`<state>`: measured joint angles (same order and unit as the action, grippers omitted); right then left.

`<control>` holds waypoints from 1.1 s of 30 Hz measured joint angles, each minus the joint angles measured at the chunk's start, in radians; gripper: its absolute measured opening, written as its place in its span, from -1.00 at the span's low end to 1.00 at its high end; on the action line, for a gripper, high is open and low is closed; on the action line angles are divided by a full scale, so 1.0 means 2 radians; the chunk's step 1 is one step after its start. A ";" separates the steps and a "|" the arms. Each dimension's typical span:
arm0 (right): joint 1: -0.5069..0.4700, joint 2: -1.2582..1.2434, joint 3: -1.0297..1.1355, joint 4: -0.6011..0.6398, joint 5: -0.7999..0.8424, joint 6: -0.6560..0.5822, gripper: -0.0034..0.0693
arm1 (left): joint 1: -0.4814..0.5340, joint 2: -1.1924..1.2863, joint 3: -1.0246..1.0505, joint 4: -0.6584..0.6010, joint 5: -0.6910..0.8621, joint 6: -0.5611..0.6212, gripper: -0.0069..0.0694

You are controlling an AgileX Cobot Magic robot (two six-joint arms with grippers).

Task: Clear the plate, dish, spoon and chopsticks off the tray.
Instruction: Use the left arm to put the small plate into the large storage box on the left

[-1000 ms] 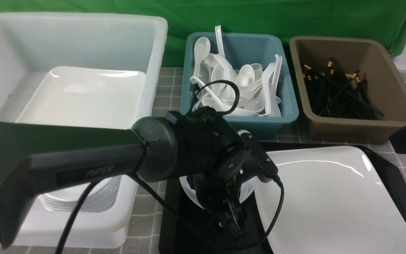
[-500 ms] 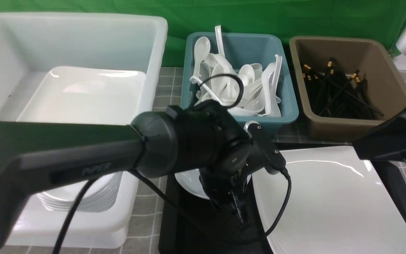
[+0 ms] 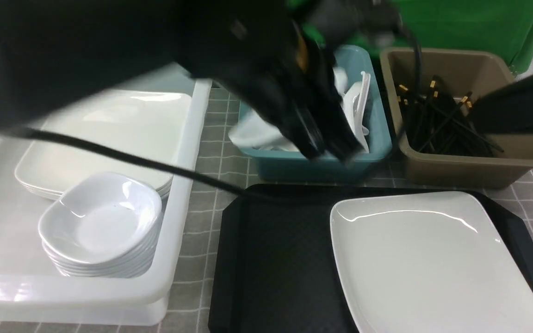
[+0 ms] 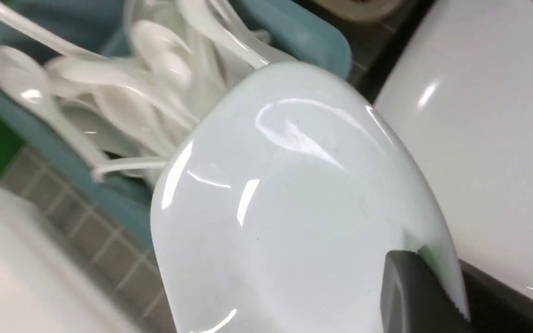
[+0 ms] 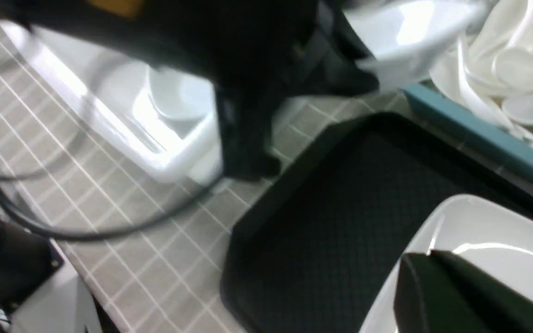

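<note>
The small white rounded-square dish [image 4: 294,208] hangs in the air with my left gripper [image 4: 433,263] shut on its rim. In the front view the blurred left gripper [image 3: 331,150] holds the dish [image 3: 252,134] over the front of the teal tub. The large white plate [image 3: 428,259] lies on the right half of the black tray [image 3: 271,259]; nothing else is on the tray. My right gripper [image 5: 428,254] is shut and empty, hovering over a corner of the plate [image 5: 502,273]. Spoons and chopsticks show only in the tubs.
A teal tub [image 3: 377,152] holds several white spoons. The brown tub [image 3: 474,171] holds several black chopsticks. At the left, a white bin [image 3: 178,217] contains a stack of dishes [image 3: 102,226] and stacked plates [image 3: 118,125]. My right arm [image 3: 516,111] crosses the brown tub.
My left gripper shut on the dish's rim and lifted it off the tray, up and back toward the teal tub. The right arm came further in from the right.
</note>
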<state>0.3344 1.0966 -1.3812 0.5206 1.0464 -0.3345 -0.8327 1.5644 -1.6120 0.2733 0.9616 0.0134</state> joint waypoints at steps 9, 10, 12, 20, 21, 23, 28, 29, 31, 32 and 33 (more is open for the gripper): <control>0.051 0.057 -0.004 0.099 -0.047 -0.056 -0.83 | 0.144 -0.094 0.062 0.005 0.100 -0.043 -0.73; 0.062 0.070 -0.004 0.099 -0.052 -0.057 -0.83 | 0.157 -0.101 0.079 -0.011 0.098 -0.040 -0.73; 0.088 0.094 -0.004 0.101 -0.062 -0.062 -0.83 | 0.183 -0.113 0.132 -0.034 0.088 -0.033 -0.73; 0.123 0.143 -0.004 0.102 -0.083 -0.064 -0.83 | 0.202 -0.117 0.268 -0.057 -0.006 -0.017 -0.73; 0.123 0.144 -0.004 0.102 -0.083 -0.064 -0.83 | 0.202 -0.117 0.274 -0.059 -0.011 -0.015 -0.72; 0.123 0.145 -0.004 0.102 -0.084 -0.064 -0.83 | 0.202 -0.117 0.286 -0.068 -0.029 -0.007 -0.65; 0.123 0.145 -0.004 0.101 -0.084 -0.064 -0.83 | 0.202 -0.117 0.289 -0.069 -0.042 0.005 -0.20; 0.123 0.145 -0.005 0.098 -0.084 -0.064 -0.83 | 0.202 -0.117 0.289 -0.067 -0.042 0.002 -0.06; 0.123 0.145 -0.009 0.089 -0.083 -0.064 -0.83 | 0.202 -0.117 0.281 -0.058 -0.034 -0.016 0.21; 0.123 0.145 -0.011 0.085 -0.082 -0.064 -0.83 | 0.202 -0.118 0.277 -0.056 -0.030 -0.023 0.33; 0.123 0.144 -0.019 0.072 -0.082 -0.064 -0.83 | 0.202 -0.119 0.261 -0.050 -0.018 -0.039 0.53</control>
<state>0.5811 1.3851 -1.4192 0.6636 0.8815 -0.4620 -0.4287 1.3262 -1.0904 0.1741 0.9258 -0.0636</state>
